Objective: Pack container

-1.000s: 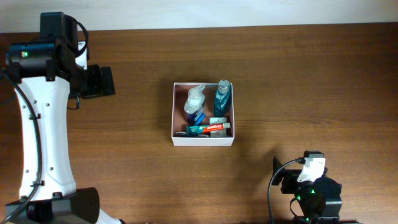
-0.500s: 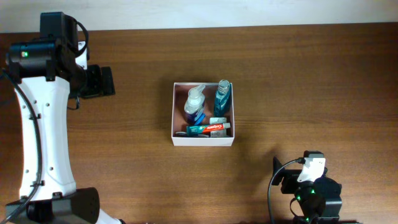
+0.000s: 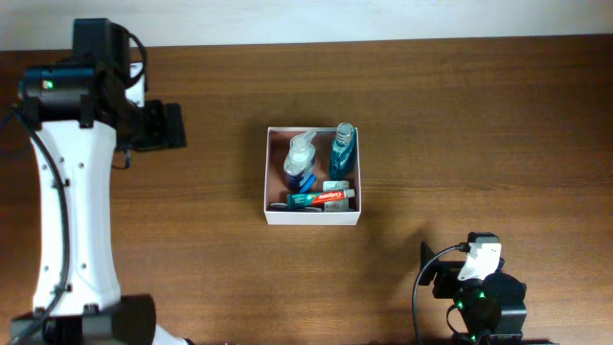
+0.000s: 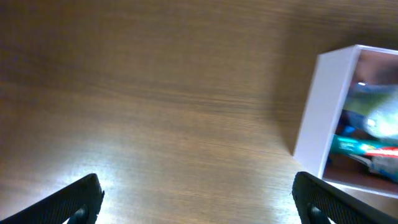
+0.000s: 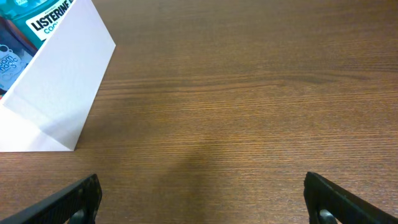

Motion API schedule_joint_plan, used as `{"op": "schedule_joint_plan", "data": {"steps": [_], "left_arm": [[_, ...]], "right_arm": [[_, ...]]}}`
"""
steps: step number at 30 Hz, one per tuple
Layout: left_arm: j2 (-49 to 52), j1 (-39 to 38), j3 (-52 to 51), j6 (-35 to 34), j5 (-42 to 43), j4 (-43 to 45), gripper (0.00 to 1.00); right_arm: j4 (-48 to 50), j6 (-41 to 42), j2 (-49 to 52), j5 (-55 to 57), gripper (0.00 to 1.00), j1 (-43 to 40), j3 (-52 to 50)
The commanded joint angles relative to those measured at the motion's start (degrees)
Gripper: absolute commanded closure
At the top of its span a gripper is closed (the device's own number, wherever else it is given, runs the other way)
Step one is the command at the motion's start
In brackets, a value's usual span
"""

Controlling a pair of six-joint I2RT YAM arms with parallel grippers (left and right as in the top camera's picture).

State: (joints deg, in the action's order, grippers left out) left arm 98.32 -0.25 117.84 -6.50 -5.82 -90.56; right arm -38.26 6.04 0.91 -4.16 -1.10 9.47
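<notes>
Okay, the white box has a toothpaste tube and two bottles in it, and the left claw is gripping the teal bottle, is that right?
Not quite. The left claw grips nothing: the left wrist view shows it open over bare table, apart from the container. The toothpaste tube, the teal bottle and the clear bottle do lie in the container.

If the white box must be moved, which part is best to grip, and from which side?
Likely the container by its left wall, far end, from above: the wall is thin and upright, and the floor inside that corner looks bare, so one finger fits inside.
</notes>
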Motion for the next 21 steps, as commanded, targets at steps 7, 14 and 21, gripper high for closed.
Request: {"op": "schedule_joint_plan", "data": {"steps": [7, 14, 21], "left_arm": [[-19.1, -5.5, -12.2, 2.7, -6.8, 11.8, 0.0], [-43.0, -5.1, -43.0, 5.3, -5.4, 42.2, 0.0], [-65.9, -2.1, -74.6, 5.2, -2.7, 56.5, 0.0]], "right_arm": [[0.3, 0.4, -0.7, 0.1, 0.01, -0.4, -0.4], [0.3, 0.4, -0.7, 0.1, 0.01, -0.4, -0.4], [0.3, 0.4, -0.7, 0.1, 0.01, -0.4, -0.4]]}}
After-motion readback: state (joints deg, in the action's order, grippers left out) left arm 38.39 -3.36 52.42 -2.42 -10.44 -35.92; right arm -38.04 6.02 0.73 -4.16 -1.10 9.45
